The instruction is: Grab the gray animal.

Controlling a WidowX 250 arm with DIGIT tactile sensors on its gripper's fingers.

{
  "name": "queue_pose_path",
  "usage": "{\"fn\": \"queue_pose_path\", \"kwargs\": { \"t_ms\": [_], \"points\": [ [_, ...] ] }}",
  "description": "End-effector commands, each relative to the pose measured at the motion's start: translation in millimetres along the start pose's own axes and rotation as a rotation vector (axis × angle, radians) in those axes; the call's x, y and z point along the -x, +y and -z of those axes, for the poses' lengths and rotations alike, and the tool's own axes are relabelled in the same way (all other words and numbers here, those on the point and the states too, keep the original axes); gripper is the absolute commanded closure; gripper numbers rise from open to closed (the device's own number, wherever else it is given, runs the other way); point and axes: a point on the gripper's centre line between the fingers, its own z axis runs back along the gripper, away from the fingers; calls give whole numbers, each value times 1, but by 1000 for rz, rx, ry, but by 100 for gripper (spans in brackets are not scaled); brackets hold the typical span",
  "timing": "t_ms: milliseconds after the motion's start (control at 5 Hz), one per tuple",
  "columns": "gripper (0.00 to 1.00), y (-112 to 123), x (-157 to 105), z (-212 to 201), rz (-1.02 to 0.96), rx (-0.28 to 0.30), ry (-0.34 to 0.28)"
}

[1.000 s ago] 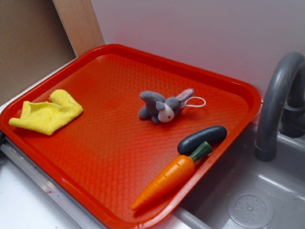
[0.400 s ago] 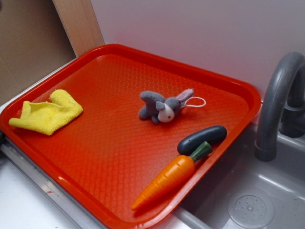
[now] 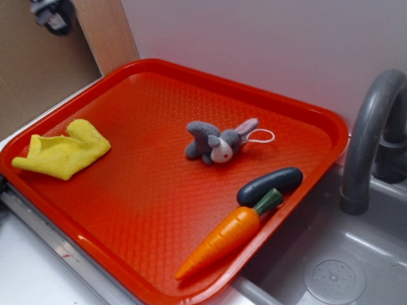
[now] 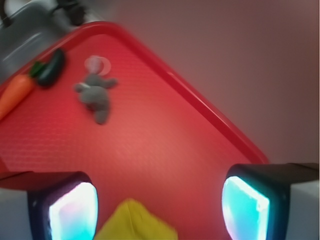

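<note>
The gray animal (image 3: 215, 142) is a small gray plush bunny with a white face and a white loop string. It lies on its side near the middle of the red tray (image 3: 146, 190). In the wrist view the bunny (image 4: 95, 94) shows far ahead at the upper left. My gripper (image 4: 160, 205) is open and empty, high above the tray's left end, over the yellow cloth. In the exterior view only a blurred part of the gripper (image 3: 52, 14) shows at the top left corner.
A yellow cloth (image 3: 63, 151) lies at the tray's left end. A dark gray oblong toy vegetable (image 3: 269, 184) and an orange carrot (image 3: 227, 232) lie at the tray's right edge. A gray sink (image 3: 337, 267) with a faucet (image 3: 369, 133) stands to the right. A wall runs behind.
My gripper has come into the exterior view at the top left corner. The bunny and the other things have not moved.
</note>
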Motion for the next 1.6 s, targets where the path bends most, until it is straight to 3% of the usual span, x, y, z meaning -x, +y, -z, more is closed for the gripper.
{"fn": "queue_pose_path", "kwargs": {
  "t_ms": [0,200,400,800,1000,1200,1400],
  "points": [
    [0,-42,-45,22,361,198,-80],
    [0,-45,-59,54,365,242,14],
    [0,-57,-66,78,396,309,62],
    [0,-82,-62,128,450,416,200],
    [0,-91,-47,149,449,456,252],
    [100,-95,-47,151,431,423,295],
    [100,-101,-58,148,391,354,340]
  ]
}}
